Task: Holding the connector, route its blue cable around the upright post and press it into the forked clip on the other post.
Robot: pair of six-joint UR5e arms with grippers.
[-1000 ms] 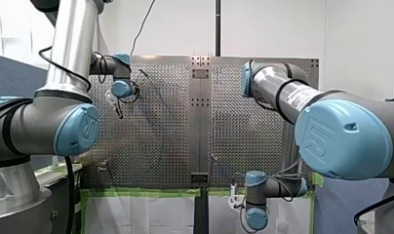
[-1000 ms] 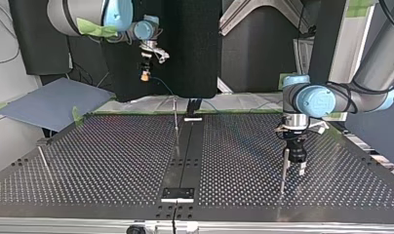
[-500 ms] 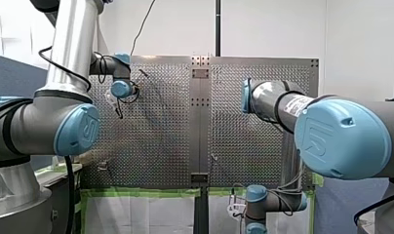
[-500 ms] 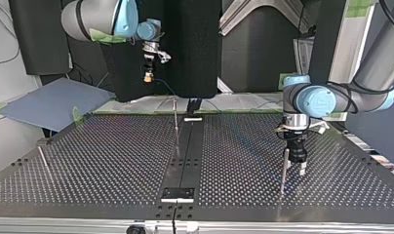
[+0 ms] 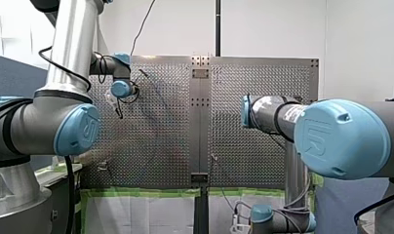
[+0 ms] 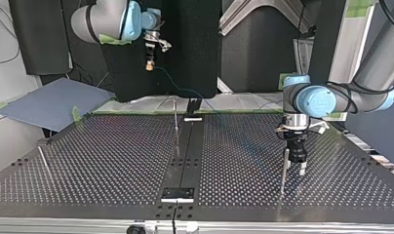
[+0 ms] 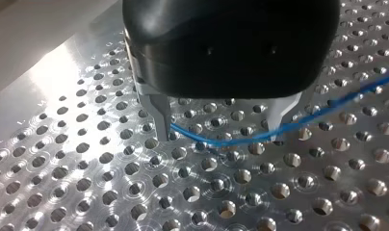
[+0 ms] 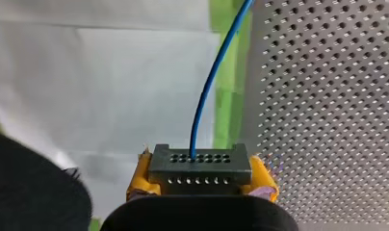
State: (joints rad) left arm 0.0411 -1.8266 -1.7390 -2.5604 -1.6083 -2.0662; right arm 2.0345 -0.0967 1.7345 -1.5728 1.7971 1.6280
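judged by its look, the connector (image 8: pixel 200 166) is a small, light, rigid block with flat sides, so a squeeze across those sides is the place to take hold. the blue cable (image 8: pixel 204 96) leaving it is thin and limp. it will likely sag wherever it is not under tension, and could kink or strain at its socket if tugged hard. steering it by the connector with gentle tension seems safest.

at the top view's left, my right gripper (image 6: pixel 149 59) hangs high, beyond the far edge of the perforated table (image 6: pixel 112 161), with the connector in it. its wrist view shows the yellow pads (image 8: pixel 140 174) closed on two opposite sides of the dark block. the cable comes out of one hole in the upper row and runs away ahead. in the top view the cable droops rightward and down toward the table's far middle, passing near the thin upright post (image 6: pixel 175 114); whether it touches that post i cannot tell.

at the top view's right, my left gripper (image 6: pixel 297 165) hangs low over the table, just beside another thin post (image 6: pixel 284 168). its wrist view shows the metal fingers (image 7: pixel 159 113) moderately apart and clamping nothing, with the cable running across the gap by their tips. whether a tip touches the cable, and which post bears the forked clip, is too small to tell.
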